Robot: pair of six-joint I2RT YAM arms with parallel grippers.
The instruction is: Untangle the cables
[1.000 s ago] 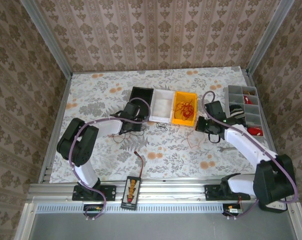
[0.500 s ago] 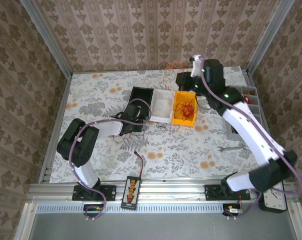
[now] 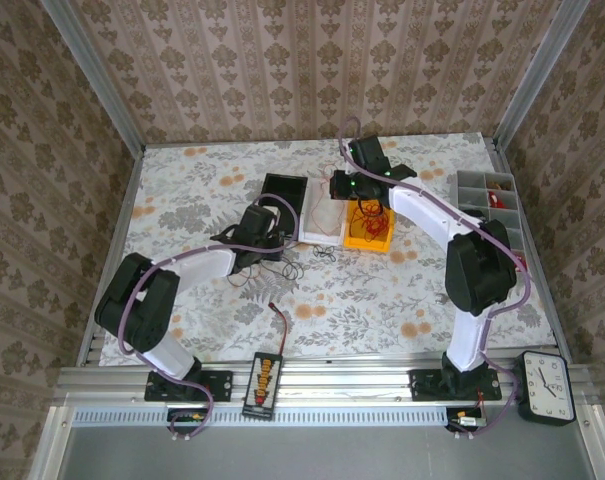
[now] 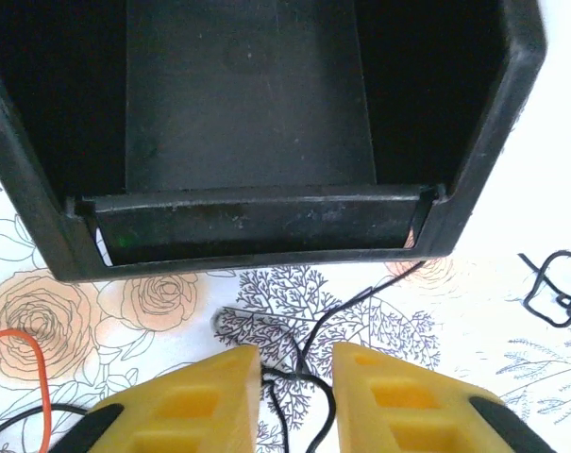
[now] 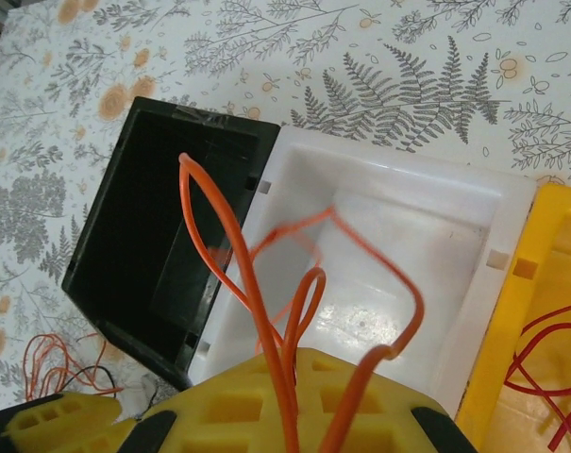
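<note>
- Right gripper [image 5: 299, 363] is clamped on a thin, loopy red wire [image 5: 268, 332], held over the white plastic bin [image 5: 436, 226].
- Left gripper [image 4: 296, 363], fingers apart, straddles a thin dark wire [image 4: 342, 309] at the black plastic bin's [image 4: 257, 226] near wall.
- Both look light, springy and snag-prone; pinch a free strand.

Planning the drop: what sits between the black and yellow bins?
A white bin, seen from top and right wrist; a red cable in the right gripper hangs over it.
</note>
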